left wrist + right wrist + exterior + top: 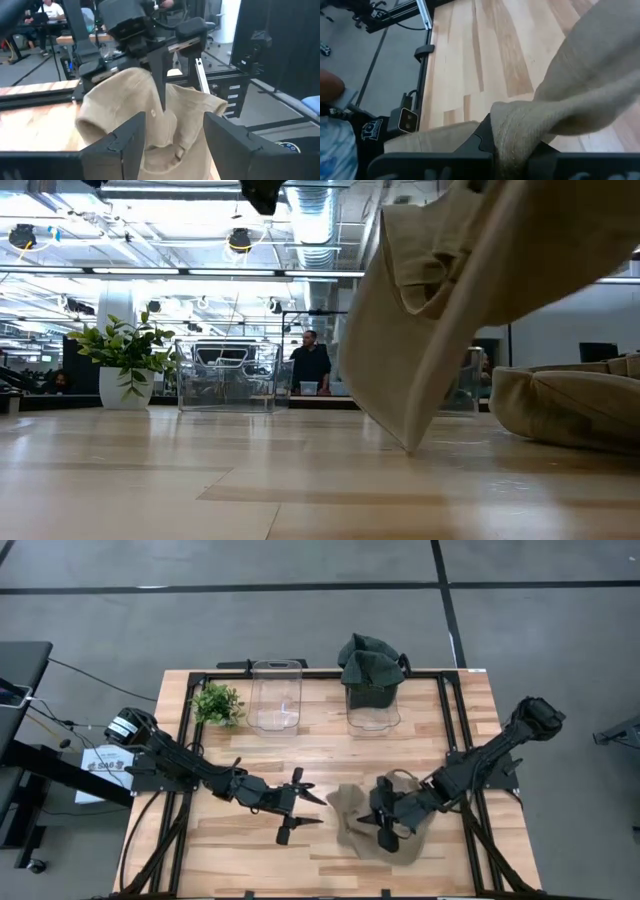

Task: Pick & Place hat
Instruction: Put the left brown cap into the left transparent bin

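Far ahead of both grippers stand two clear plastic bins: the empty bin [276, 695] beside a small potted plant [217, 703], and the other bin [373, 700] stuffed with dark green fabric hats [371, 662] piled above its rim. The right gripper [388, 819] is clamped on a beige canvas hat [358, 817], soft and creased, which hangs from its fingers and partly lies on the wooden table [250, 755]. The left gripper [301, 807] faces the hat from just beside it, fingers spread apart, holding nothing.
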Controlling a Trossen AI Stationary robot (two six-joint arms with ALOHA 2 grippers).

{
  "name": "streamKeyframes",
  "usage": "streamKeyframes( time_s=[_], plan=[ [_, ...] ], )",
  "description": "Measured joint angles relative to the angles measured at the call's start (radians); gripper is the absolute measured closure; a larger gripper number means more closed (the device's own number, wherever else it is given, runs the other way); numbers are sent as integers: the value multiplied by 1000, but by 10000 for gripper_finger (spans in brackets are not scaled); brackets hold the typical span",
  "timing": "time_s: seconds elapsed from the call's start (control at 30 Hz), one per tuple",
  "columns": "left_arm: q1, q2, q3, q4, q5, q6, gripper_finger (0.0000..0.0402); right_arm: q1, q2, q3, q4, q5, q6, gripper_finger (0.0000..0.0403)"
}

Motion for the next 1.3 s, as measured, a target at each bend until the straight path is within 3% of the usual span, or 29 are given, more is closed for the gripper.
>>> streamKeyframes(
  time_s=[0.27,0.67,0.97,1.3],
  plan=[
    [59,0,47,-20,6,36,206,-15,0,0,54,-51,-43,403],
    [182,5,146,-125,132,-64,206,-15,0,0,60,-68,-64,403],
    [212,113,188,-159,265,-168,206,-17,0,20,27,-75,-99,403],
    [208,136,209,-158,292,-168,206,-23,0,65,-39,-72,-115,403]
  ],
)
